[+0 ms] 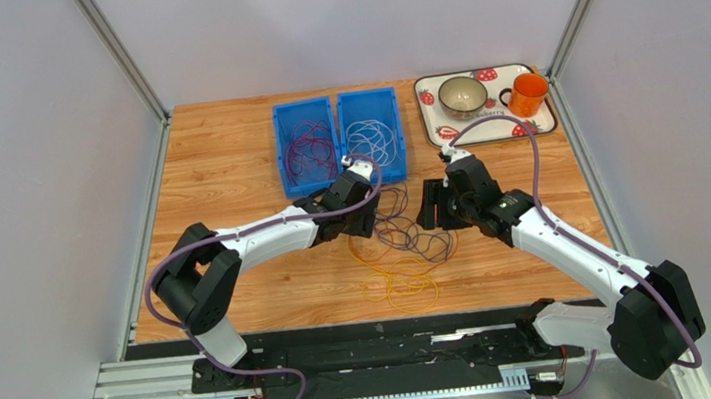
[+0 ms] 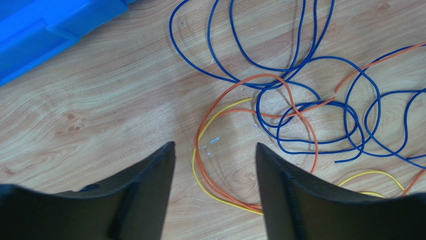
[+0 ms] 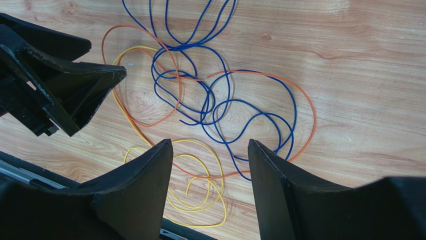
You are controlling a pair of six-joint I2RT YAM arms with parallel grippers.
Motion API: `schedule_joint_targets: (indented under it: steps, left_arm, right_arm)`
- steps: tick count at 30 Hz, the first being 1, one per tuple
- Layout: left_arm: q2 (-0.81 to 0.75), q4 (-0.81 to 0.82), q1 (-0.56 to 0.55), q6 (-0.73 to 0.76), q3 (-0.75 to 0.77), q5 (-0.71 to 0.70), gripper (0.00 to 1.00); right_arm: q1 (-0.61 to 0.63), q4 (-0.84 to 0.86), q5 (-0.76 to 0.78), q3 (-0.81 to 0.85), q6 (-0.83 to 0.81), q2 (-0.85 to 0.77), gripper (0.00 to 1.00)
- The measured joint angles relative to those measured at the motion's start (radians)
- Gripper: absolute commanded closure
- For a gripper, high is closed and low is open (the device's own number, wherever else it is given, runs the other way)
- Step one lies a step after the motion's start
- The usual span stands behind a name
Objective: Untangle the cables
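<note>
A loose tangle of cables lies on the wooden table between my two grippers. Up close, the tangle is blue loops crossed by an orange cable, with a yellow cable coiled toward the near edge. My left gripper hovers open over the tangle's left side. An orange cable and a yellow one lie on the wood between its fingers, untouched. My right gripper is open above the yellow and orange strands, holding nothing. From above, the left gripper and right gripper flank the tangle.
Two blue bins stand behind the tangle: the left bin holds red cables, the right bin white ones. At the back right, a strawberry-print tray carries a bowl and an orange cup.
</note>
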Motion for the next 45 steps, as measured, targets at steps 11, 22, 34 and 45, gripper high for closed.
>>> schedule_joint_targets:
  steps: [11, 22, 34, 45]
  left_arm:
    - [0.034, 0.056, 0.030, 0.005, 0.000, 0.038, 0.99]
    - [-0.032, 0.015, 0.034, 0.018, 0.002, 0.076, 1.00]
    - [-0.315, -0.237, 0.034, 0.022, 0.343, 0.142, 1.00]
    - [-0.397, -0.385, 0.034, 0.065, 0.677, 0.285, 1.00]
  right_arm:
    - [0.000, 0.005, -0.009, 0.000, 0.000, 0.014, 0.39]
    - [0.000, 0.007, -0.009, 0.000, 0.000, 0.021, 0.40]
    - [0.001, 0.006, -0.008, 0.000, 0.002, 0.021, 0.40]
    - [0.001, 0.003, -0.008, 0.000, 0.011, 0.002, 0.39]
